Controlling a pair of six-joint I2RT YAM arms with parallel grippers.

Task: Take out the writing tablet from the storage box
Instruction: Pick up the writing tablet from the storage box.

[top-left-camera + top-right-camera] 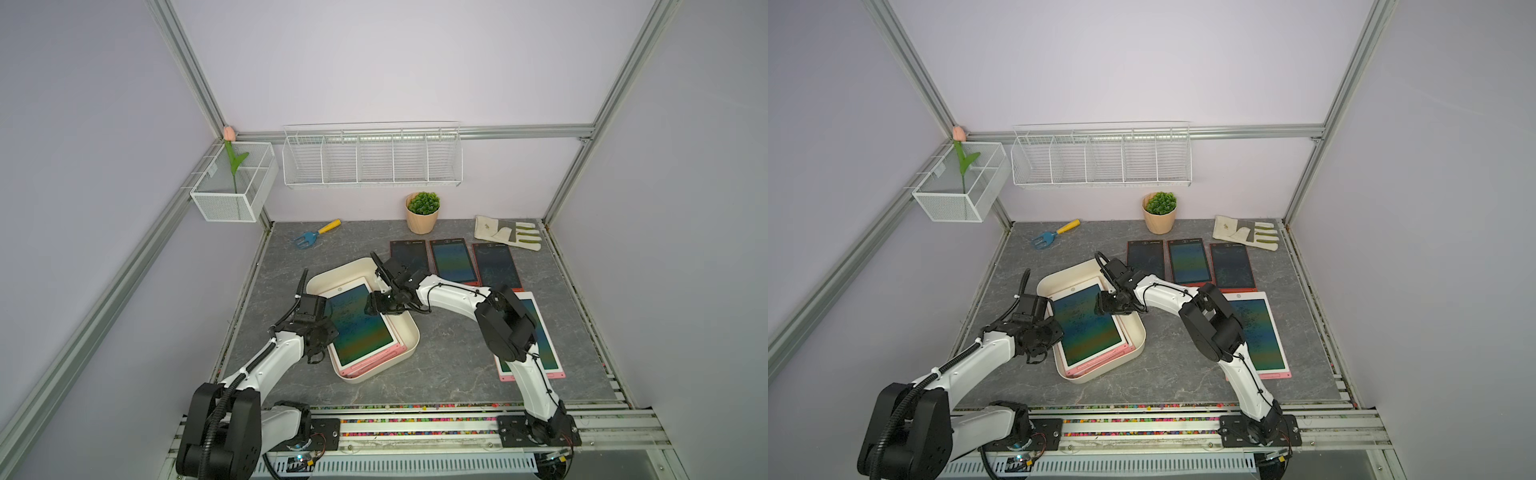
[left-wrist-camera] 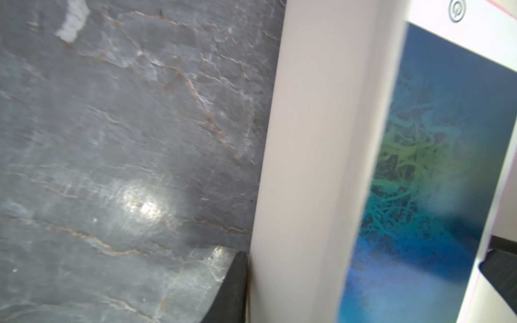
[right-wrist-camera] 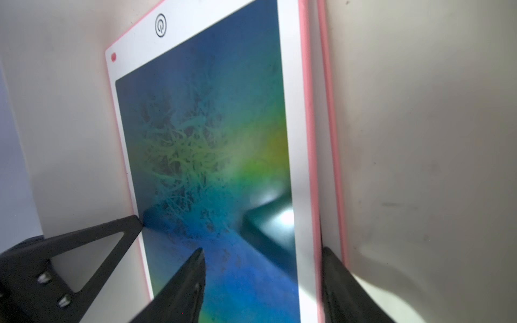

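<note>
Your right end effector [image 3: 261,276], fingers apart, straddles the top writing tablet's [image 3: 212,145] edge: close squarely. Left end effector [image 2: 361,279] clamps the storage box [image 2: 305,167] wall; hold firm.

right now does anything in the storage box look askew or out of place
Yes. The top writing tablet lies slightly askew in the storage box, one long edge inside the box wall by the left gripper, flat but not lined up on the pink-edged tablets beneath. The right gripper straddles its other edge. Nothing looks spilled or damaged.
</note>
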